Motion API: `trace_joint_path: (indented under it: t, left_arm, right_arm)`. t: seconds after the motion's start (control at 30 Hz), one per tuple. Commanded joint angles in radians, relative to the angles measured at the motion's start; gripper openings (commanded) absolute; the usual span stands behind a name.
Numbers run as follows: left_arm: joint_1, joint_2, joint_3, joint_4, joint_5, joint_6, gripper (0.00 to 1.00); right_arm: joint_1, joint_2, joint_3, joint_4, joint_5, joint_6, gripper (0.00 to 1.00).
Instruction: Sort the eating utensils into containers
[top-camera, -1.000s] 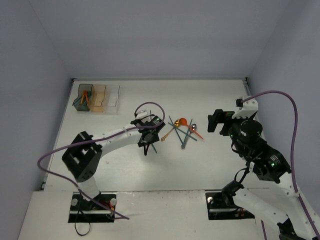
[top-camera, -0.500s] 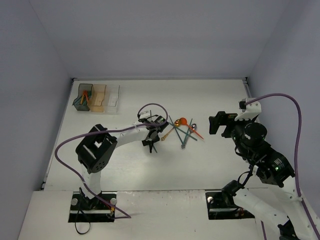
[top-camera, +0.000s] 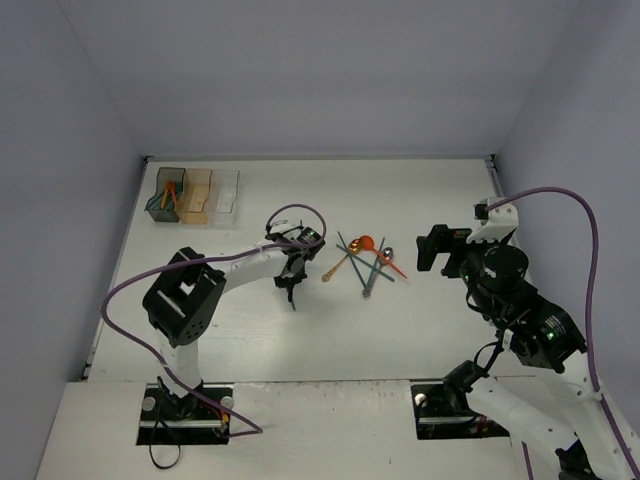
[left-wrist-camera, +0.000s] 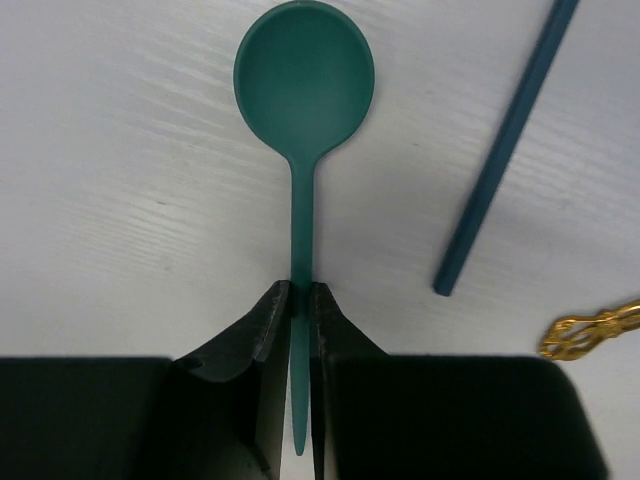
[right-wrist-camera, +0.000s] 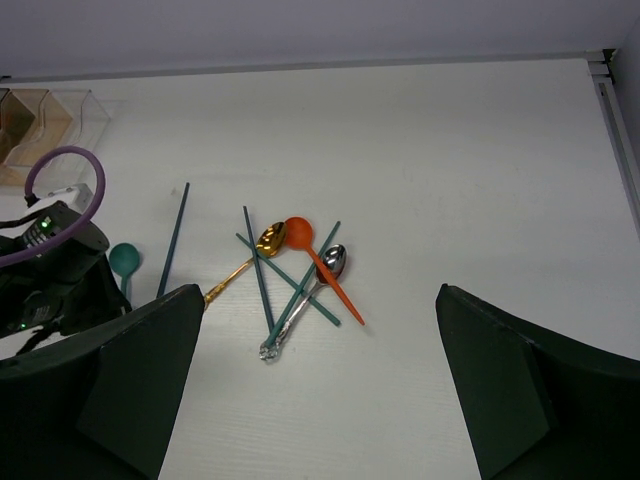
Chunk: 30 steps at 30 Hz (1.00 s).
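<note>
My left gripper (left-wrist-camera: 298, 290) is shut on the thin handle of a teal spoon (left-wrist-camera: 304, 80), whose bowl points away from the fingers, low over the table. In the top view that gripper (top-camera: 292, 288) is left of a pile of utensils (top-camera: 365, 262). The pile holds a gold spoon (right-wrist-camera: 268, 240), an orange spoon (right-wrist-camera: 320, 268), a silver spoon (right-wrist-camera: 305, 295) and crossed teal sticks (right-wrist-camera: 260, 280). My right gripper (right-wrist-camera: 320, 400) is open and empty, raised on the near right of the pile. The joined containers stand at the far left: dark grey (top-camera: 168, 195), amber (top-camera: 195, 195), clear (top-camera: 226, 195).
The dark grey bin holds a few teal and orange utensils. A single teal stick (left-wrist-camera: 505, 140) lies just right of the held spoon, and the gold spoon's ornate handle end (left-wrist-camera: 590, 330) is beyond it. Walls (top-camera: 90, 180) enclose the table on three sides.
</note>
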Motion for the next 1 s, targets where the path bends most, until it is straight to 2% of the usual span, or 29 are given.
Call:
trace_joint_path:
  t: [0.0, 0.1, 0.3, 0.4, 0.5, 0.63, 0.77, 0.97]
  left_arm:
    - [0.049, -0.137, 0.006, -0.055, -0.028, 0.222, 0.0]
    - [0.103, -0.224, 0.043, -0.076, -0.009, 0.379, 0.0]
    - [0.32, -0.272, 0.203, -0.161, 0.104, 0.735, 0.0]
    - [0.472, -0.237, 0.312, -0.186, 0.194, 0.885, 0.0]
    - [0.572, -0.154, 0.457, -0.243, 0.216, 1.005, 0.0]
    - [0.654, -0.007, 0.624, -0.313, 0.215, 1.085, 0.0]
    - [0.718, 0.112, 0.78, -0.348, 0.283, 1.11, 0.0]
    - [0.727, 0.29, 0.973, -0.414, 0.305, 1.15, 0.0]
  right_arm:
    - [-0.007, 0.034, 0.007, 0.05, 0.032, -0.001, 1.0]
    - [-0.007, 0.046, 0.017, 0.051, 0.041, -0.006, 1.0]
    - [-0.008, 0.07, 0.023, 0.052, 0.06, -0.013, 1.0]
    - [-0.008, 0.088, 0.023, 0.052, 0.071, -0.013, 1.0]
    - [-0.008, 0.105, 0.023, 0.052, 0.082, -0.014, 1.0]
    - [-0.008, 0.125, 0.025, 0.052, 0.1, -0.019, 1.0]
    - [-0.008, 0.151, 0.027, 0.052, 0.11, -0.024, 1.0]
    - [-0.008, 0.191, 0.034, 0.052, 0.126, -0.027, 1.0]
